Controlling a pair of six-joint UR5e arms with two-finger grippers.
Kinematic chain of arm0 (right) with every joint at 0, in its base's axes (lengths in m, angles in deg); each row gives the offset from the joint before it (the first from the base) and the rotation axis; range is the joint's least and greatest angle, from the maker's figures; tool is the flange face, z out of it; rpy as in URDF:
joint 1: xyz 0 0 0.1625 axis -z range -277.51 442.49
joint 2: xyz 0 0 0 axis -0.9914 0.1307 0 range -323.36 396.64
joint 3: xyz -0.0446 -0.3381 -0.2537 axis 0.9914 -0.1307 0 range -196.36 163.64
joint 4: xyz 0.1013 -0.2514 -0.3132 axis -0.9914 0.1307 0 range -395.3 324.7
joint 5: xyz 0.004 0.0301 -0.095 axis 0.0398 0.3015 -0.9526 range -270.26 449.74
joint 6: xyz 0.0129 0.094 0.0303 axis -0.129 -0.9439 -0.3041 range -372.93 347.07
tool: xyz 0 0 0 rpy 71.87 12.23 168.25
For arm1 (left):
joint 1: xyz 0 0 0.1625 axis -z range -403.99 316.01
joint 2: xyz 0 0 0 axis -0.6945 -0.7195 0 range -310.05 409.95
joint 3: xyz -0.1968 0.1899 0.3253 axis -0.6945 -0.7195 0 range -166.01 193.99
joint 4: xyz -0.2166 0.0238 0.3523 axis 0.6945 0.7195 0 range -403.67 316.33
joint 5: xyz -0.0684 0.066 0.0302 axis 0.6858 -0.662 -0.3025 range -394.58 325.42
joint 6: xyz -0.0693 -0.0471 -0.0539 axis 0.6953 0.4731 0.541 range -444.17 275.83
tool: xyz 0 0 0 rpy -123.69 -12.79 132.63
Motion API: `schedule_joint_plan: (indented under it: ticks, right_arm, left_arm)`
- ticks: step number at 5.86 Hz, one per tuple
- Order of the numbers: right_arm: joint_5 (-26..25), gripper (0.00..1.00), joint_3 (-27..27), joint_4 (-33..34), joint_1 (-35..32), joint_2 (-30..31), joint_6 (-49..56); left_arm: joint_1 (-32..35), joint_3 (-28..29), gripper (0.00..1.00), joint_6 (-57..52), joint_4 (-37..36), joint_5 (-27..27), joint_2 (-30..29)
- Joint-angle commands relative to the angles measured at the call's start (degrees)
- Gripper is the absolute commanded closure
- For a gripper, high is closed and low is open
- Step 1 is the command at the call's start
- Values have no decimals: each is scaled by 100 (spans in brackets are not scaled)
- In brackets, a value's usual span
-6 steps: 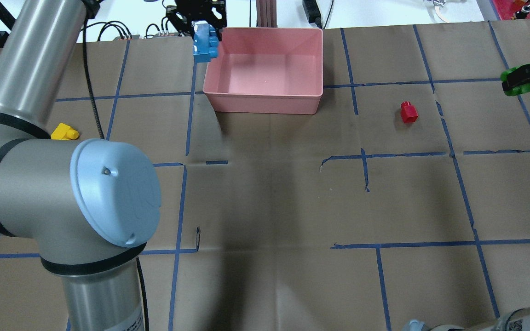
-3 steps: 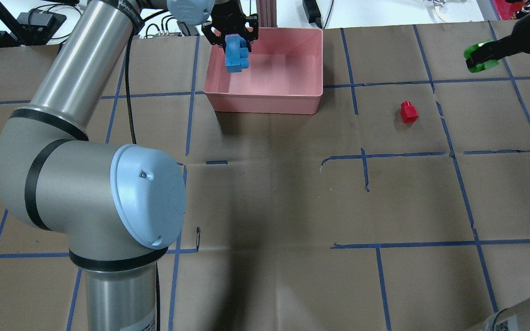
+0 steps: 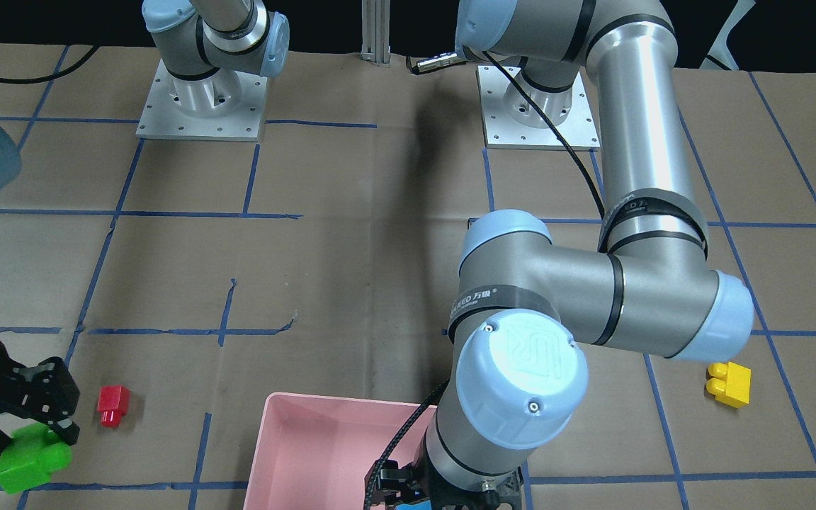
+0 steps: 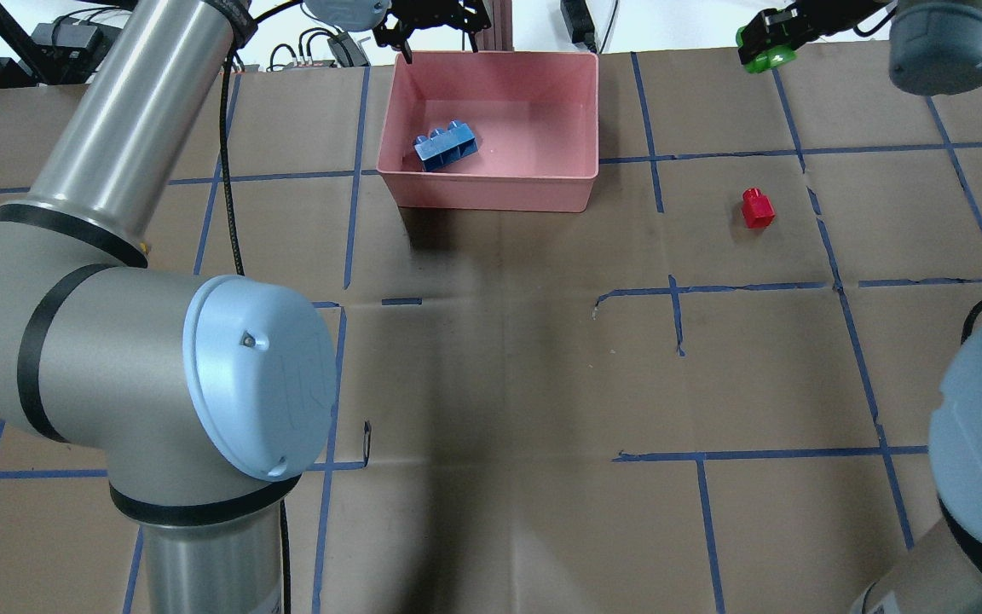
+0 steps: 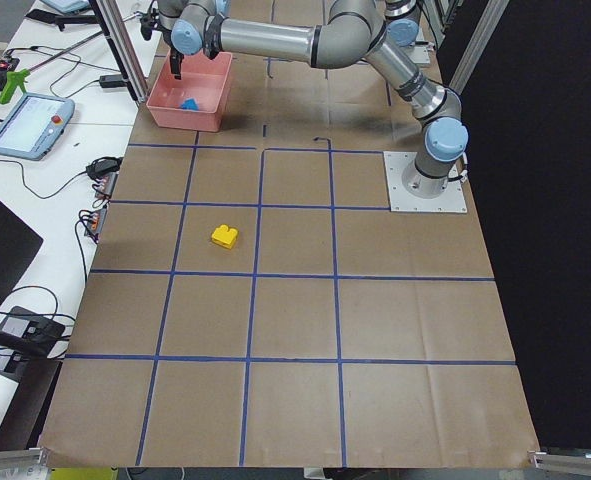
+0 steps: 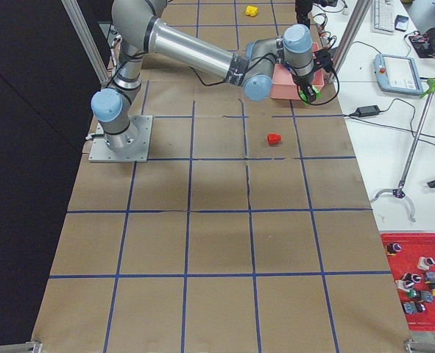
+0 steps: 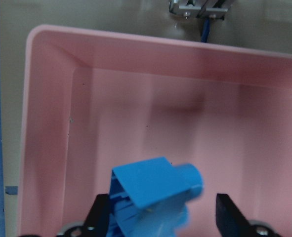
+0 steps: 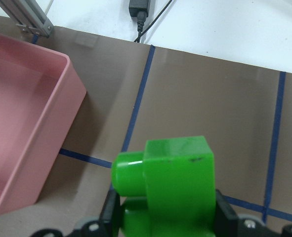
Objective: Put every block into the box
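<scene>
Open over right half of box (image 4: 491, 189); blocked at left by blue brick (image 4: 446, 145). Passable across desk (image 4: 696, 230) between box and red brick (image 4: 758, 208); crowded at far rim by left pincer (image 4: 438, 36).

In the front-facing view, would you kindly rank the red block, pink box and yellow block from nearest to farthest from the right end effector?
1. red block, beside the right end effector.
2. pink box, mid-table.
3. yellow block, opposite end.
</scene>
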Motion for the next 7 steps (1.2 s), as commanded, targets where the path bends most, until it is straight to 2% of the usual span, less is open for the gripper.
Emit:
schedule_joint_plan:
  ticks: [1,2,3,4,5,6,7]
  right_arm:
    - [-28,93,-105,12,-676,-64,-1337]
    - [-168,93,-357,55,-1141,-238,-2293]
    - [-343,93,-708,73,-1685,-606,-3312]
    - [-406,93,-1033,369,-2134,-1062,-4323]
    - [-432,93,-1228,755,-2391,-1414,-4716]
    - [-424,92,-1239,759,-2420,-1453,-4746]
    - [-424,91,-1317,776,-2420,-1479,-4737]
  left_arm:
    - [-412,-92,1,78,513,8,700]
    - [-990,-267,1,-471,1048,16,948]
    - [-1465,-582,1,-1277,1132,-10,1281]
    - [-1775,-1090,1,-1868,1272,-53,1693]
    - [-2378,-1695,1,-2866,1282,-62,2133]
    - [-3054,-2154,1,-4190,1273,-45,2363]
    - [-3400,-2402,1,-5465,1273,-262,2453]
